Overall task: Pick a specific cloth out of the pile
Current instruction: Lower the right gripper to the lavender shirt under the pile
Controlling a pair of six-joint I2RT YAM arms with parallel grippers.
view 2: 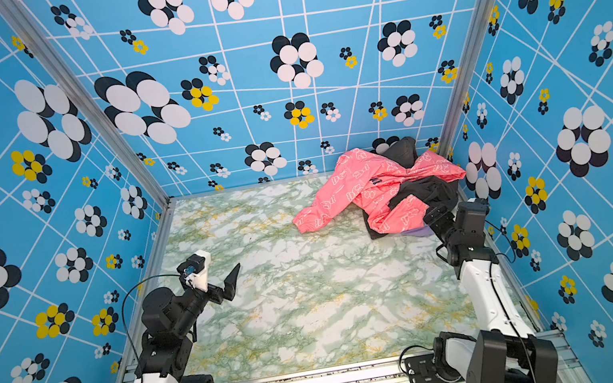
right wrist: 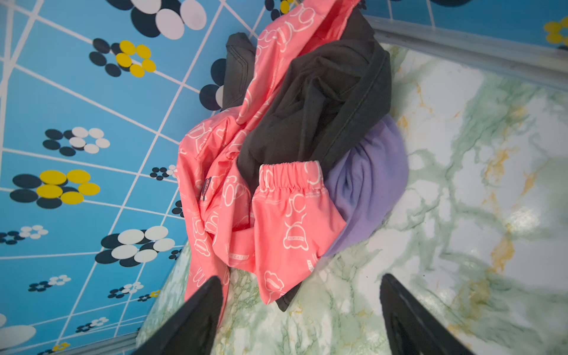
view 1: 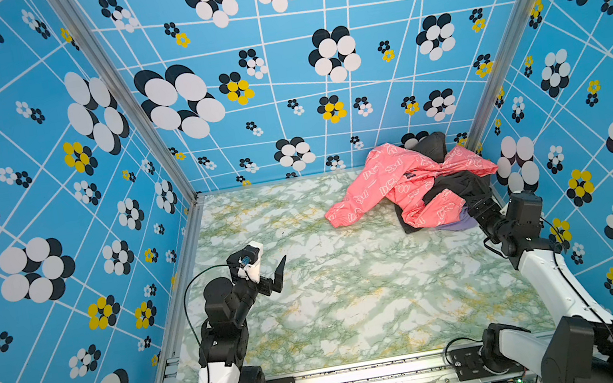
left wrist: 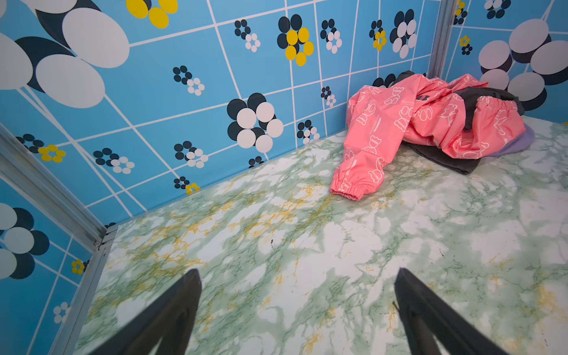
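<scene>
Black fingers of the right gripper (right wrist: 300, 276) sit closest to the lens, jaws well apart with nothing between them, tips well above the table (right wrist: 461, 190). Just ahead of those tips lies the purple cloth (right wrist: 368, 184), not touched yet as far as I can tell. Only a rounded bulge of it shows; the rest is buried under the pile (right wrist: 276, 138). A sleeve cuff of the pink jacket (right wrist: 285, 221) overlaps one side of it, and the black garment (right wrist: 322, 101) drapes over it further back. In both top views just a purple sliver pokes out at the pile's near edge, close to the right wall, right beside this gripper.

Step in hand, my read: reach in and pinch that purple bulge. To do it well I'd steer to the bare purple side away from the pink cuff, get low so one finger slides under the fold, and close on purple only. Catching the cuff or the black hem would likely drag the whole heap. Then draw it out toward open table.

Across the table the left gripper (left wrist: 296, 271) is wide open, empty, over bare table, well apart from the pile.
</scene>
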